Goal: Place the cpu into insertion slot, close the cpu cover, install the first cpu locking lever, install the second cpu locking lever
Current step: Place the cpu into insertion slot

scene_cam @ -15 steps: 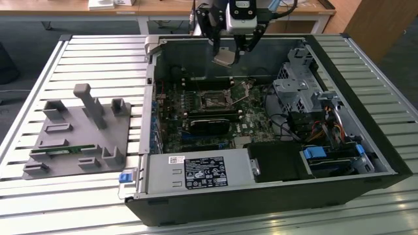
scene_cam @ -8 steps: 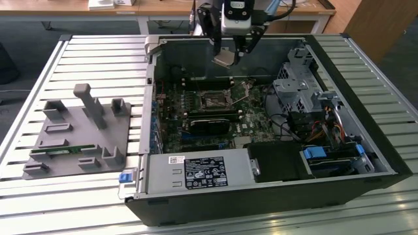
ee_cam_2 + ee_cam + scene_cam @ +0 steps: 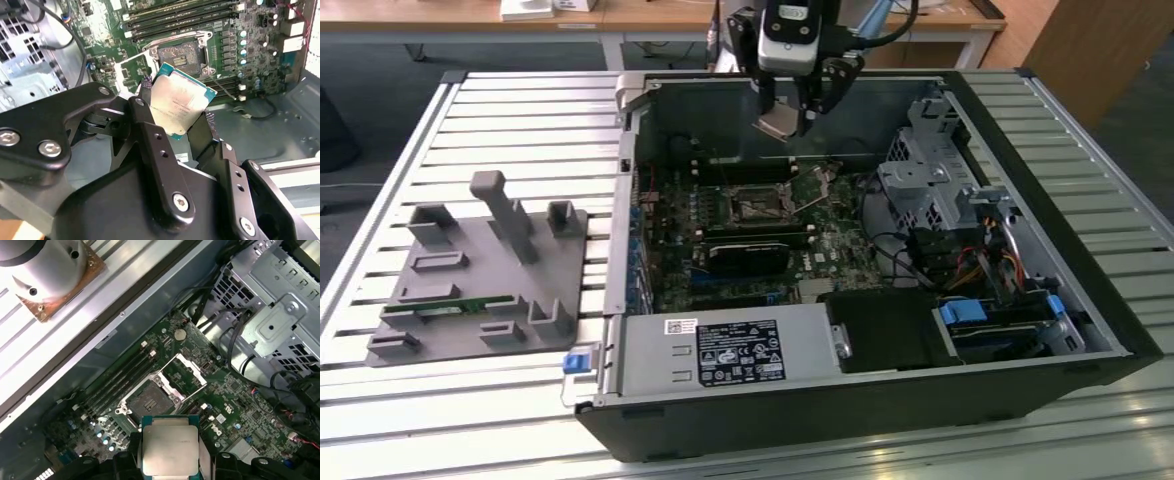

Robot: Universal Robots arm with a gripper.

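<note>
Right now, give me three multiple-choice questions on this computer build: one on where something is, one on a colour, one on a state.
1. Where is the cpu?
A. Seated in the insertion slot
B. Held in the hand above the motherboard
C. Lying outside the case

2. What colour is the motherboard around the insertion slot?
A. Green
B. Red
C. White

3. How does the cpu cover stand?
A. Closed over the slot
B. Swung open beside the slot
C. Clamped down by both levers

Answers:
1. B: the hand grips the cpu by its edges, above the motherboard.
2. A: green board surrounds the insertion slot.
3. B: the cpu cover lies flipped aside, leaving the slot bare.
</note>
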